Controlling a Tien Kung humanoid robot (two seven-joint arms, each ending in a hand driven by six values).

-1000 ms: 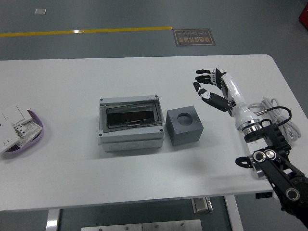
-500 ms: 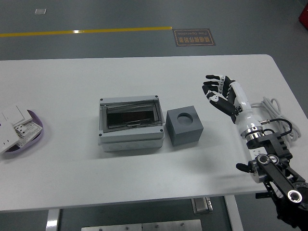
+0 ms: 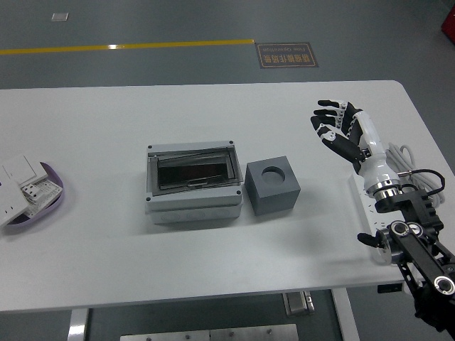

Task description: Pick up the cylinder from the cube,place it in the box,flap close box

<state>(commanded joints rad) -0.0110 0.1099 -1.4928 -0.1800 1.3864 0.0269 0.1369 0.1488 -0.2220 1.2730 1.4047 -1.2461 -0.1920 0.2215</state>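
Nearest you, your right arm (image 3: 416, 249) comes in from the lower right corner, its black joints hanging over the worktop's (image 3: 106, 263) near edge, well to the right of the grey cube (image 3: 272, 186). Follow the white forearm up and you reach your right hand (image 3: 340, 128), which sits above the worktop to the right of the cube and a little beyond it, well apart from it; its fingers (image 3: 325, 118) are loosely spread and point left toward the cube, and they hold nothing. A white cable (image 3: 409, 160) lies coiled on the worktop just behind the forearm, farther right of the cube. The cube itself stands upright near the middle of the worktop, with a round hole in its top face; you cannot tell from this view whether the cylinder sits down in that hole, and no cylinder shows anywhere else. Just left of the cube, almost touching it, stands the grey box (image 3: 193, 182), its dark flap lying down across the opening. Far to the left of the cube, at the worktop's edge, a purple tray (image 3: 51, 186) holds white parts. Beyond the cube, past the far edge, you see grey floor with a yellow line (image 3: 128, 47) and a floor sign (image 3: 286, 55).
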